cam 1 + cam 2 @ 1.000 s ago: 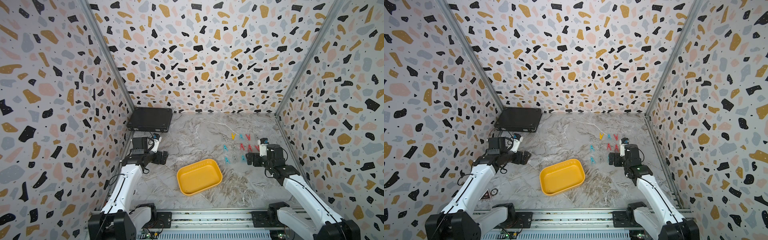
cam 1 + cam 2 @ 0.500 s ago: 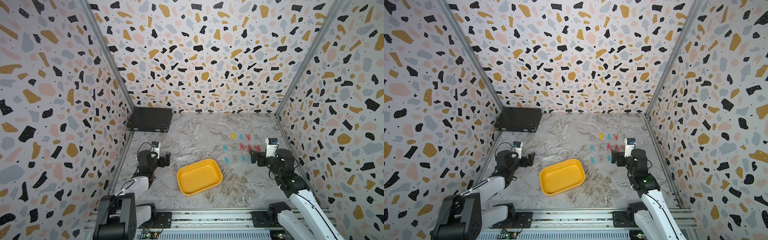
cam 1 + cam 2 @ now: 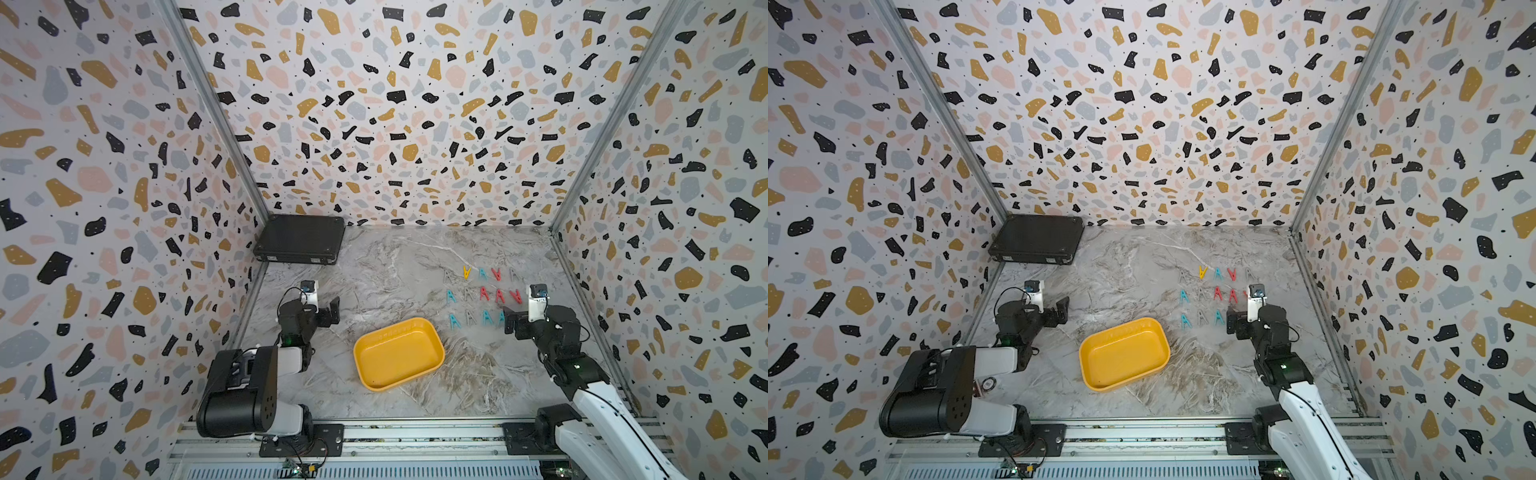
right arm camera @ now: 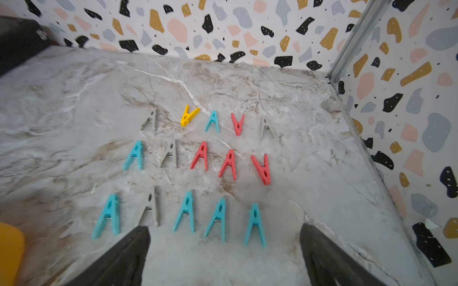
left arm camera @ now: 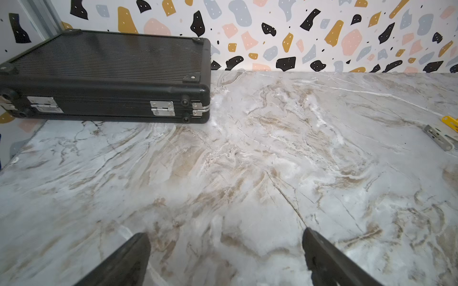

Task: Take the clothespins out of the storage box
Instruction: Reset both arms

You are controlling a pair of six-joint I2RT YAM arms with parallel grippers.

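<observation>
**Yellow box [image 3: 399, 355] bare, clothespins [image 4: 203, 158] in rows on the worktop [image 3: 386, 270]**

A black case [image 3: 300, 239] lies flat in the far left corner of the marbled grey worktop. In front of it, near the left edge and well apart from the case, the left gripper [image 5: 225, 235] hangs with its jaws spread wide. Only bare worktop shows between them.

The box sits near the middle of the front edge, turned at a slight angle to it. It is a shallow tray with rounded corners and low walls, and in both top views its inside shows only smooth yellow floor.

The clothespins lie flat on the worktop beyond the box, toward the right edge, in three rows of five, each apart from its neighbours.
- **Far row:** grey, yellow, teal, red, grey.
- **Middle row:** teal, grey, then three red.
- **Near row:** teal, grey, then three teal.

Most lie like a letter A with the closed tip toward the far edge. The yellow one, the far red one and the rightmost red one point the other way.

The right gripper [image 4: 224, 229] hangs at the near row, close to the right edge. Its jaws are spread wide and pinch nothing.
</observation>
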